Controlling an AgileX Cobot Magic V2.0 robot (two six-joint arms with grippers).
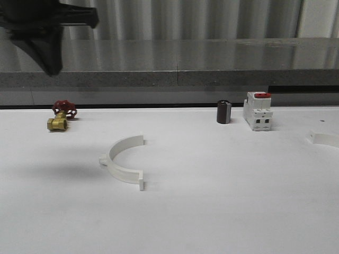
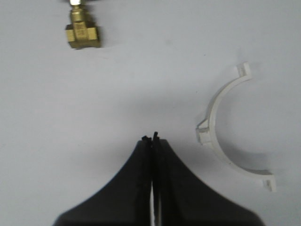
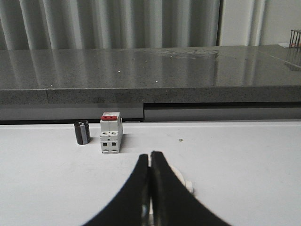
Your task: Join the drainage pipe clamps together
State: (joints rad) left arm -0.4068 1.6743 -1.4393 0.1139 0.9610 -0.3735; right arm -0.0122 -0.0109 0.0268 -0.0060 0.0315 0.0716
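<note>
Left gripper (image 2: 151,137) and right gripper (image 3: 150,154) jaws pressed together, holding nothing.

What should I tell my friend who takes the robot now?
Left pincer: shut, holding nothing, above the table near one clamp half.
Right pincer: shut, empty, with the other clamp half just past its tips, at the table's right edge.
Done: nothing; the halves lie far apart.
Left: pick up both and join them.
The brass valve, dark cylinder and breaker are not part of the job.
</note>
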